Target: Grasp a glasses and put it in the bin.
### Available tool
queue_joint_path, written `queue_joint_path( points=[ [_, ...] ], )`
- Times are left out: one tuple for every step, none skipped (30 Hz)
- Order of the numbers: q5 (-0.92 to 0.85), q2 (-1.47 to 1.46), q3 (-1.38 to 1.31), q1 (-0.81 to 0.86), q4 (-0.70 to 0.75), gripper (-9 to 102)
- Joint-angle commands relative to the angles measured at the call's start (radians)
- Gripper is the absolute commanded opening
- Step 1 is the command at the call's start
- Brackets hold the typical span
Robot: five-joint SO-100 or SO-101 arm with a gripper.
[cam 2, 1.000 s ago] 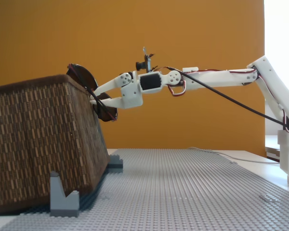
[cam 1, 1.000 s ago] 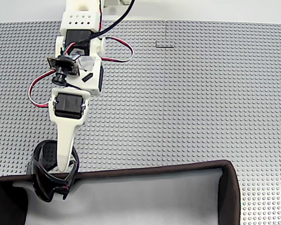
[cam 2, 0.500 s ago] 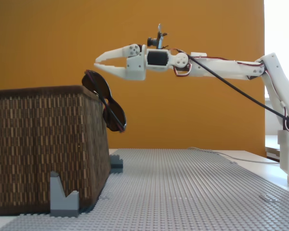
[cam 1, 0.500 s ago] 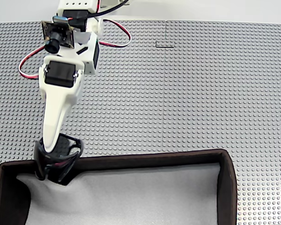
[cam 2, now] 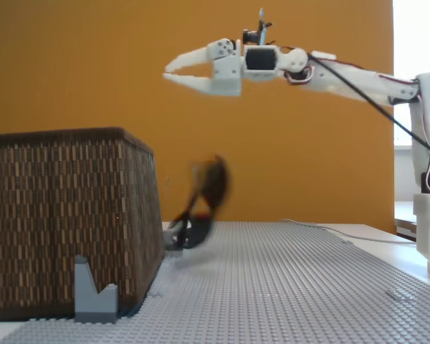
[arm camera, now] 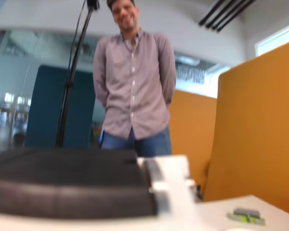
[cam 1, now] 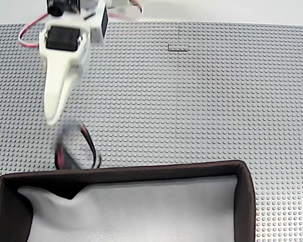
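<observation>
The glasses (cam 1: 73, 148) are showing as a motion-blurred dark shape w/ pink-red streaks, lying outside the bin (cam 1: 141, 174), just beside its long wall on the studded grey baseplate (cam 1: 202, 101), near the left end in the top-down fixed view. In the side-on fixed view the glasses (cam 2: 204, 204) are smearing just right of the bin's woven brown wall (cam 2: 64, 215), low near the baseplate; whether they are touching it can't be told.

The bin is showing dark brown walls & a white lining inside, w/ a grey bracket piece (cam 2: 94, 294) standing against its front corner.

The claw (cam 2: 178, 72) is hanging well above the bin & the glasses, fingers parted & holding nothing, pointing left in the side-on view. From above, the claw (cam 1: 50, 118) is pointing down-frame toward the bin, clear of it.

An orange wall is filling the background. In the wrist view a person (arm camera: 135, 91) in a checked shirt & jeans is standing behind the setup, beside a black stand pole (arm camera: 72, 77).
</observation>
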Motion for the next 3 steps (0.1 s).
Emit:
queue_joint_path(
  points=[
    [0.052, 0.130, 0.058, 0.026, 0.146, 0],
    [0.061, 0.140, 0.061, 0.029, 0.173, 0],
    [0.072, 0.152, 0.064, 0.034, 0.206, 0]
  ],
)
